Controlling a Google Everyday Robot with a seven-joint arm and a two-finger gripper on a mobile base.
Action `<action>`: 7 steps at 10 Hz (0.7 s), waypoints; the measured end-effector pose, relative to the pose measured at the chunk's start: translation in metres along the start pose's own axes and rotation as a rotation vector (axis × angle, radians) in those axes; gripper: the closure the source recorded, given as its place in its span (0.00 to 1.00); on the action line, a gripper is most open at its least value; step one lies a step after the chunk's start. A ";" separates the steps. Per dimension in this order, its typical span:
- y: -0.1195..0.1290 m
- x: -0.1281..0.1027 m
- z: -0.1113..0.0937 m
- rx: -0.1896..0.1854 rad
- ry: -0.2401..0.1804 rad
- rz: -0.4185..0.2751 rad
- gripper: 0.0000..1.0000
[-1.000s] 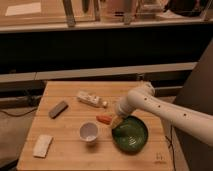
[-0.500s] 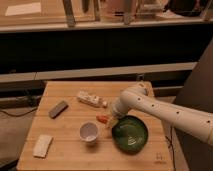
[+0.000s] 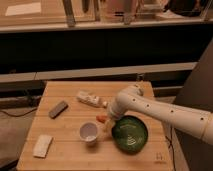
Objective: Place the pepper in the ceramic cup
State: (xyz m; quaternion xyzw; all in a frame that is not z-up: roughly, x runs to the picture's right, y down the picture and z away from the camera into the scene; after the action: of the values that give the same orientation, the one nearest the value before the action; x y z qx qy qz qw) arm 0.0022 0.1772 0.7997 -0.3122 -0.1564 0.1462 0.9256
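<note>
The gripper hangs low over the tabletop, between the cup and the bowl, with the pepper just beside it; the jaws are open and not gripping it. If the hold is poor, the pepper could slip and land beside the cup, or a low approach could knock the cup over.

A single camera looks down from above and in front of the wooden table, at moderate distance. The arm enters from the right, its gripper near mid-frame.
</note>
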 end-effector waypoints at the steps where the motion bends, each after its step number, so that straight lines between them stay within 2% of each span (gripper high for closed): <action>1: 0.001 -0.001 0.002 -0.005 0.001 0.001 0.20; 7: -0.003 0.001 0.016 -0.037 0.005 0.004 0.20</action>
State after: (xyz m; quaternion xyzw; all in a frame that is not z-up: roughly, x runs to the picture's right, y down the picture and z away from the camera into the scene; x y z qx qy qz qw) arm -0.0029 0.1841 0.8139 -0.3300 -0.1563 0.1446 0.9197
